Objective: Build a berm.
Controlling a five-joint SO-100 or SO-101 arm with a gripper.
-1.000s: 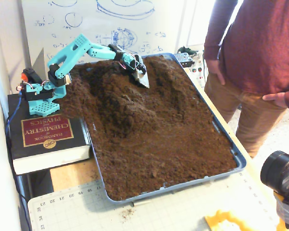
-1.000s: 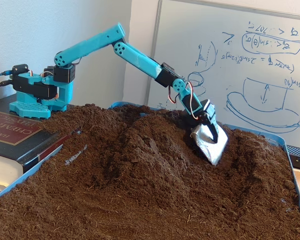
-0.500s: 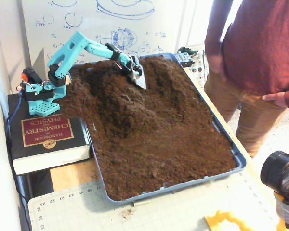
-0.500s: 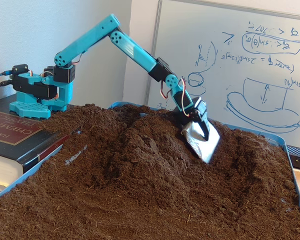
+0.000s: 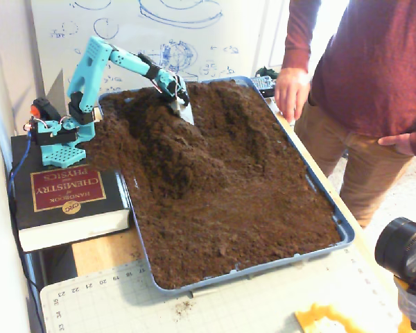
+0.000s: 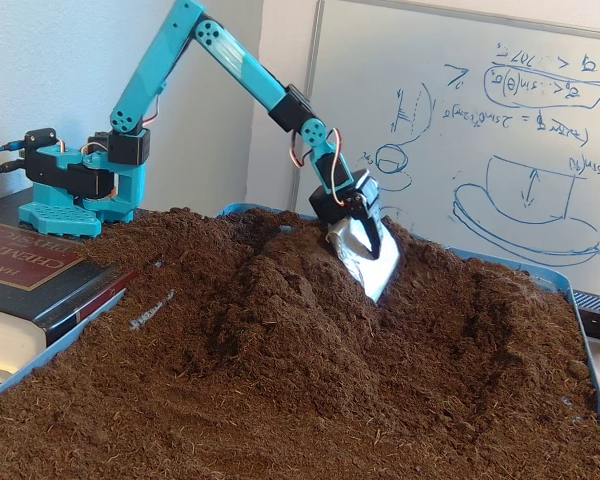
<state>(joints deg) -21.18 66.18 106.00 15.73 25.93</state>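
Observation:
The berm (image 5: 168,149) is a raised ridge of dark brown crumbly soil running down the left-middle of the blue tray (image 5: 338,223); in the low fixed view the berm (image 6: 265,295) rises at centre. My teal arm's gripper (image 5: 184,112) carries a silver scoop blade, whose tip rests on the ridge's far upper slope. In the low view the gripper (image 6: 368,262) points down into the soil on the ridge's right flank. The blade hides the fingers, so their state does not show.
A shallow trench (image 5: 253,139) lies right of the ridge. The arm's base sits on a thick book (image 5: 66,198) at the left. A person (image 5: 374,83) stands at the right, with a hand (image 5: 291,90) near the tray's far corner. A camera (image 5: 402,253) is at front right.
The arm has drawn the blade left and back toward its base, climbing from the trench side up onto the ridge's top. The person's hand has moved in near the tray's corner.

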